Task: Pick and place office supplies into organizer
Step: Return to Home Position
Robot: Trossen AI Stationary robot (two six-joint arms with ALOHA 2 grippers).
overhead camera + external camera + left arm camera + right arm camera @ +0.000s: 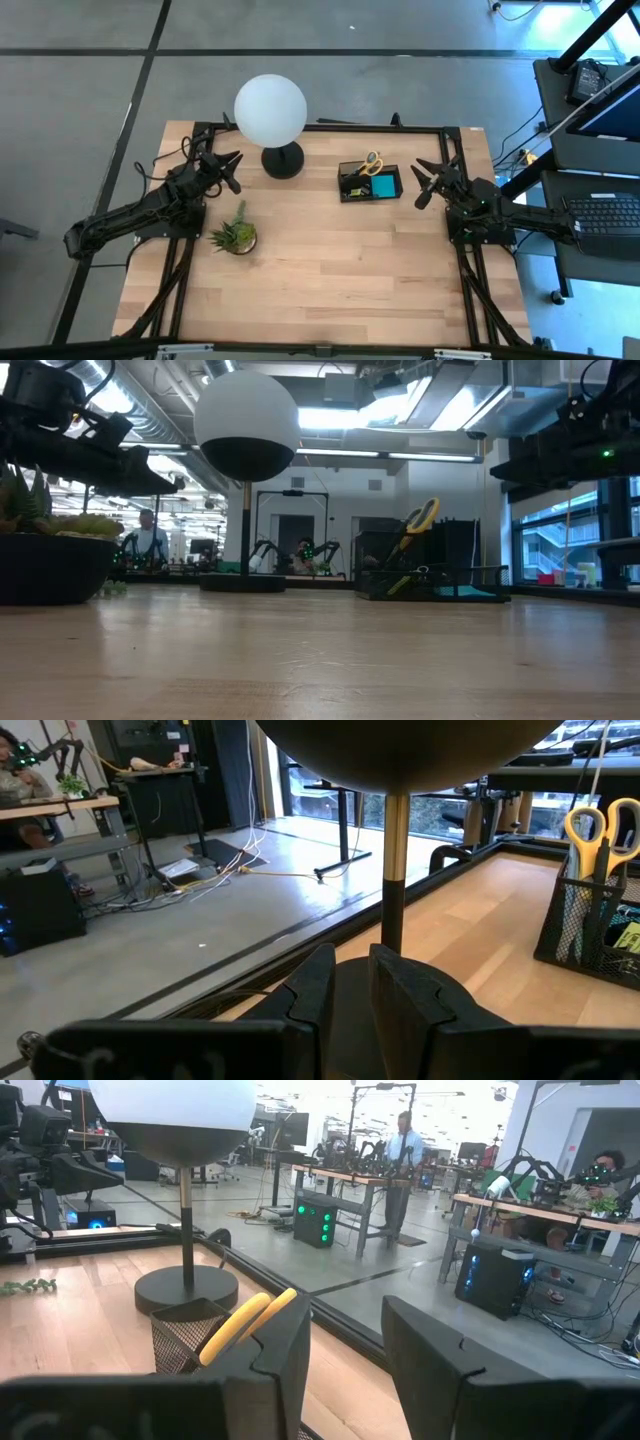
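Observation:
The black mesh organizer (352, 196) stands on the far middle of the table, also seen in the low view (430, 582). Yellow-handled scissors (372, 161) stand upright in it, handles up, and a blue sticky-note pad (384, 187) lies in its right compartment. The right wrist view shows the scissors' handles (245, 1325) over the mesh wall. My left gripper (236, 171) hovers open, just left of the lamp base. My right gripper (421, 183) hovers open, just right of the organizer. Neither holds anything.
A white globe lamp (270, 110) on a round black base (283, 160) stands left of the organizer. A small green potted plant (235, 236) sits toward the near left. The near half of the wooden table (340, 290) is bare. People and benches show in the room beyond.

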